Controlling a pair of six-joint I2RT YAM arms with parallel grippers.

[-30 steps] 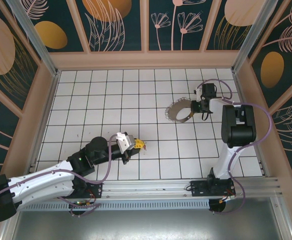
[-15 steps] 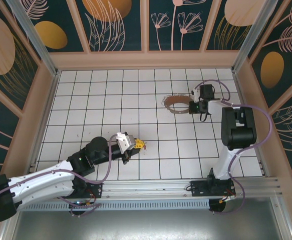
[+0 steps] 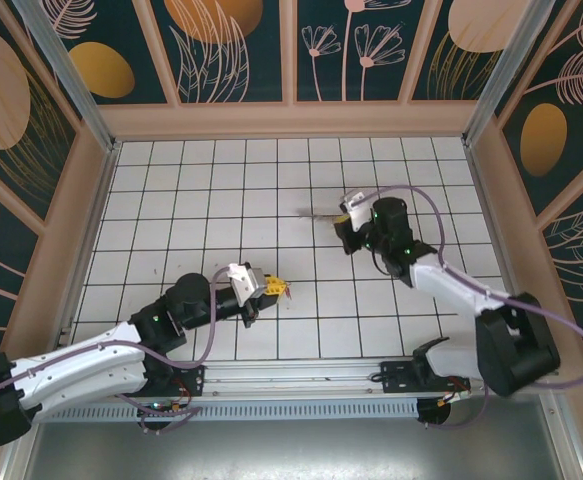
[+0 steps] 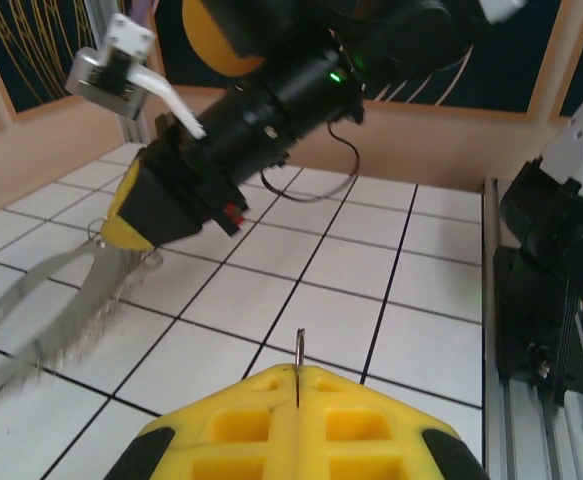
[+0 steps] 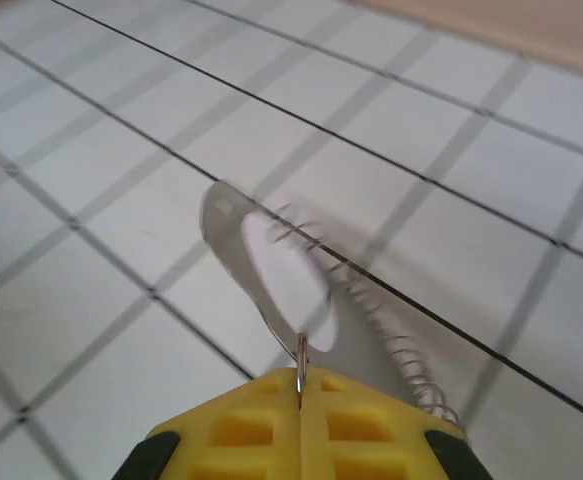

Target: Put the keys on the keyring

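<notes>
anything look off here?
Nothing spilled or broken. One oddity: the keyring hangs tilted from the shut right gripper, and it smears into a blur in the top view, so its shape is hard to read there. The left gripper is shut too, well apart from the keyring.

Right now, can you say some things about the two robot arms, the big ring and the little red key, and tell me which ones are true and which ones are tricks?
1. The right gripper is pinching the big grey metal wire hoop. True.
2. The left gripper is wide open. False: it is shut, with the tiny red key at its tip.
3. The two grippers are touching each other. False: they are apart, with white floor tiles between them.
4. Small silver loops fringe the hoop's rim. True.
</notes>
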